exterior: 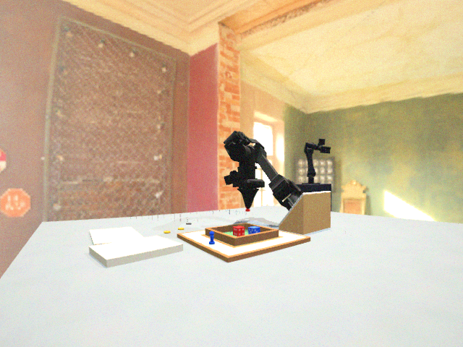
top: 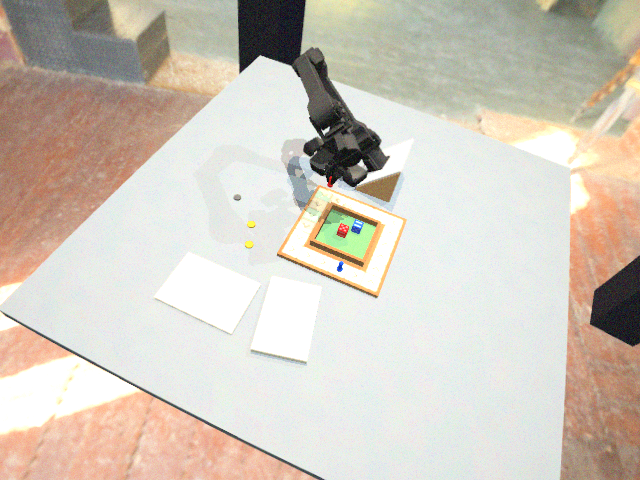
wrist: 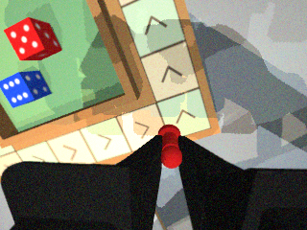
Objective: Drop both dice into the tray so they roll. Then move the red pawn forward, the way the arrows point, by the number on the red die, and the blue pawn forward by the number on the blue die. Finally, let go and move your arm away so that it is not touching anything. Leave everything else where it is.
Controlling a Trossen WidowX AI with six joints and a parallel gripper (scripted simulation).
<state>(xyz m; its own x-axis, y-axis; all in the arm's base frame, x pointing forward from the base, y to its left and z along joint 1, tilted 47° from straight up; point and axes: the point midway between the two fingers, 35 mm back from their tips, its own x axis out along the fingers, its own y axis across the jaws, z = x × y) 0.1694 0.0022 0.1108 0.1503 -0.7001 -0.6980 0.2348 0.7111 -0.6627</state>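
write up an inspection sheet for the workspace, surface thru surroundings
surface: pale grey table top, shadows across it
job's things: red die and blue die in the tray; blue pawn upright on the board
clutter: two white slabs, two yellow discs, one grey disc, wedge block
gripper: shut on red pawn, raised
cables: nothing seen
surroundings: brick column, green wall, chair
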